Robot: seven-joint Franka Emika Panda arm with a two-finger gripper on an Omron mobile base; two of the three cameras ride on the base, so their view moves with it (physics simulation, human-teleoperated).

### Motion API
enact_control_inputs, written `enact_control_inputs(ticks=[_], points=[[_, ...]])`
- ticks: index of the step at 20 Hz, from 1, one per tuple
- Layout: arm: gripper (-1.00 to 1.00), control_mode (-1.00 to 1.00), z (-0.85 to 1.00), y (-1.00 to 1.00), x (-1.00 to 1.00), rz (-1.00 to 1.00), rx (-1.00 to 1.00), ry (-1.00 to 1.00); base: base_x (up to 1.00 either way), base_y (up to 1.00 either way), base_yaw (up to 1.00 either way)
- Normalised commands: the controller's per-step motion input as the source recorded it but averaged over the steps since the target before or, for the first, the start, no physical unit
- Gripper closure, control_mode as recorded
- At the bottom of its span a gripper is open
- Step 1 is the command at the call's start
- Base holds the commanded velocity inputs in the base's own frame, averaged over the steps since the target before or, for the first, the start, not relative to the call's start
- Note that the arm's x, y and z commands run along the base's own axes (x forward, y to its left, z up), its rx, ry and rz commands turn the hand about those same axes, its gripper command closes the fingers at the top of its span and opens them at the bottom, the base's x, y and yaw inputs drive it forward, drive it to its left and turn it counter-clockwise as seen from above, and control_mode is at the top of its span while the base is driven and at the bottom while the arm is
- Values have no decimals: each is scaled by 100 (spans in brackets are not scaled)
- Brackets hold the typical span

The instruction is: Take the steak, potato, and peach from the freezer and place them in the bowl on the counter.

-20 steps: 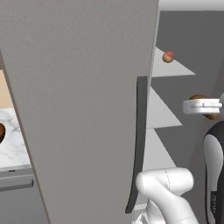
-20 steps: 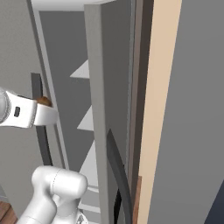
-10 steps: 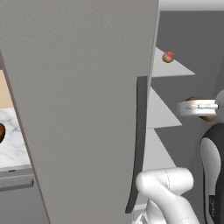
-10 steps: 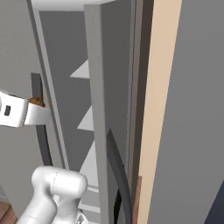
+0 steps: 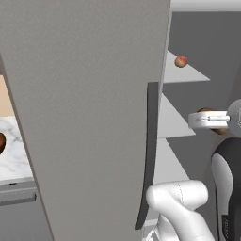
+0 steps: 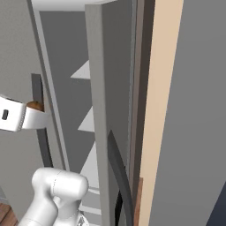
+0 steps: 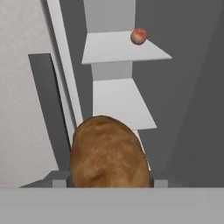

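I have the jaws (image 7: pixel 109 183) closed on the dull tan-brown oval potato (image 7: pixel 108 153); in the hand view it sits between the two grey finger tips, one showing at each side of it low in the frame. In the left base view the white hand holds the potato (image 5: pixel 212 123) in front of the pale grey shelves of the tall grey freezer (image 5: pixel 94 103), to the right of the door's dark vertical handle (image 5: pixel 148 155). In the right base view a brown edge of the potato (image 6: pixel 35 106) shows just past the white hand, beside the same dark handle. The small round red-orange peach (image 7: pixel 138 36) rests on an upper pale grey shelf (image 7: pixel 122 50) inside the freezer, well apart from the potato; the left base view shows it (image 5: pixel 180 61) on that shelf too. At the far left of that view I see a strip of the white marble bench (image 5: pixel 16 150) with the edge of the glossy dark reddish-brown bowl (image 5: pixel 2 143) on it.
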Motion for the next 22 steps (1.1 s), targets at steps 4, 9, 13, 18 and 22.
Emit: enact_control_inputs(ticks=[4,9,13,18,22], points=[[100,100,0,0,0,0,0,0,-7,1,0],[100,100,0,0,0,0,0,0,-75,9,0],[100,100,0,0,0,0,0,0,-81,81,1],[100,100,0,0,0,0,0,0,-31,100,7],[100,100,0,0,0,0,0,0,0,100,5]])
